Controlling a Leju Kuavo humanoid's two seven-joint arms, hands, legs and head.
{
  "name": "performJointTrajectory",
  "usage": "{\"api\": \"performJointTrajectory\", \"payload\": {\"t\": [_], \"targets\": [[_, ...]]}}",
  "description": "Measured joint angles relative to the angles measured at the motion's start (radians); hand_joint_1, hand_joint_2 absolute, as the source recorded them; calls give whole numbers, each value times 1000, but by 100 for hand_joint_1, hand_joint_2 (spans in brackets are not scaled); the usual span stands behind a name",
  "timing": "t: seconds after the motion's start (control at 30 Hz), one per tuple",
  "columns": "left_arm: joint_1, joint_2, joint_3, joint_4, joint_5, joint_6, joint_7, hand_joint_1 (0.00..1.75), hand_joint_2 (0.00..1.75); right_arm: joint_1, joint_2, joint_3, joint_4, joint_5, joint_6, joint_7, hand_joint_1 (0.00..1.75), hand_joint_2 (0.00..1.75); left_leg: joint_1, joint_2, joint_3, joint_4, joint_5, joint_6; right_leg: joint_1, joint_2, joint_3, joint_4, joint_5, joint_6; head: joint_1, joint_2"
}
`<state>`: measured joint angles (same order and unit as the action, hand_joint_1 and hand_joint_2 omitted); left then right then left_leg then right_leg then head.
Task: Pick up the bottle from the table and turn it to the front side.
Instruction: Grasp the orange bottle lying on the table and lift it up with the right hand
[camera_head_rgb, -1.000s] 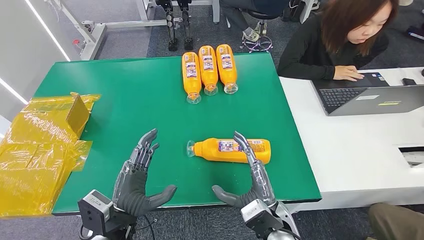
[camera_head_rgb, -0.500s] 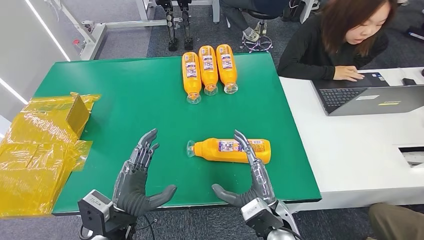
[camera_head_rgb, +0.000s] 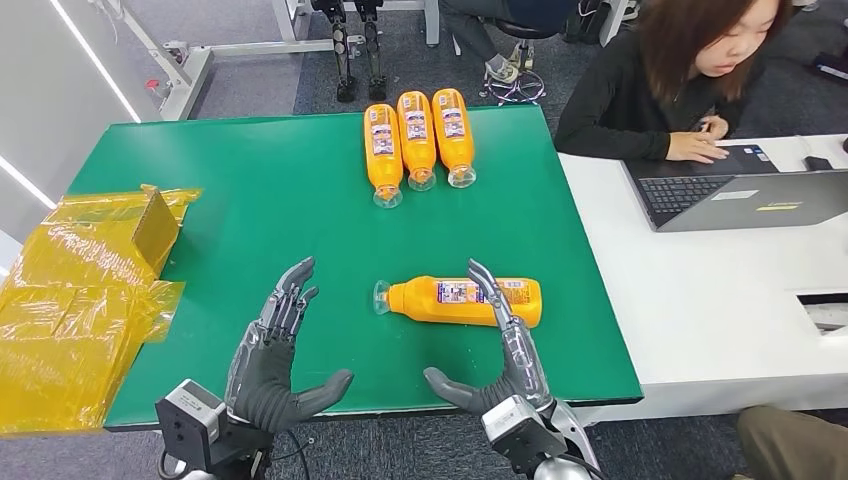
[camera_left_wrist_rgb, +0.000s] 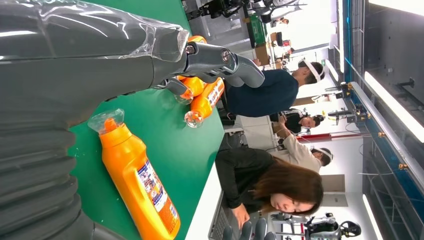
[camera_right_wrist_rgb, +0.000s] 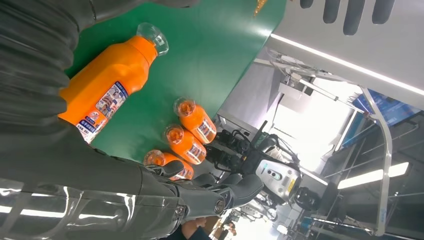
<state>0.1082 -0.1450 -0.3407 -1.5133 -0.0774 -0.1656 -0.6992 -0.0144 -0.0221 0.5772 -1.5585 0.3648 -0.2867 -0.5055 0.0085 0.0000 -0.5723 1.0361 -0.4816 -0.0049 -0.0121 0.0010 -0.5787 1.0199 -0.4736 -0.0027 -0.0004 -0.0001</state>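
Right robot hand (camera_head_rgb: 497, 345): released, fingers close together, palm facing inward, fingertips reaching over the near side of the orange bottle (camera_head_rgb: 462, 301); contact cannot be told. Left robot hand (camera_head_rgb: 272, 355): released as well, fingers apart, holding nothing, well left of the bottle.

The bottle lies on its side on the green bench (camera_head_rgb: 250, 200), near-right area, clear cap pointing left, label facing up.

Far side of the bench: three matching orange bottles (camera_head_rgb: 418, 143) lie in a row.

Progress, judged: no grasp made, no lift, no turn. Whole task remains.
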Motion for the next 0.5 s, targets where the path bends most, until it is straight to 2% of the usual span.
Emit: {"api": "performJointTrajectory", "payload": {"t": [0.13,0.23,0.4,0.5], "targets": [[0,0,0,0,0,0,0,0,175,2,0,0,0,20,-14,3,0,175,0,0,0,0,0,0,0,0,0,0,0,0,0,0],[0,0,0,0,0,2,0,0,175,2,-2,-6,-6,114,-54,37,0,175,0,0,0,0,0,0,0,0,0,0,0,0,0,0],[3,0,0,0,-1,4,0,0,175,-5,-28,-34,-24,421,-97,172,0,175,0,0,0,0,0,0,0,0,0,0,0,0,0,0],[6,0,0,0,-3,3,0,0,175,-13,-59,-52,-26,719,-145,303,0,175,0,0,0,0,0,0,0,0,0,0,0,0,0,0]]}}
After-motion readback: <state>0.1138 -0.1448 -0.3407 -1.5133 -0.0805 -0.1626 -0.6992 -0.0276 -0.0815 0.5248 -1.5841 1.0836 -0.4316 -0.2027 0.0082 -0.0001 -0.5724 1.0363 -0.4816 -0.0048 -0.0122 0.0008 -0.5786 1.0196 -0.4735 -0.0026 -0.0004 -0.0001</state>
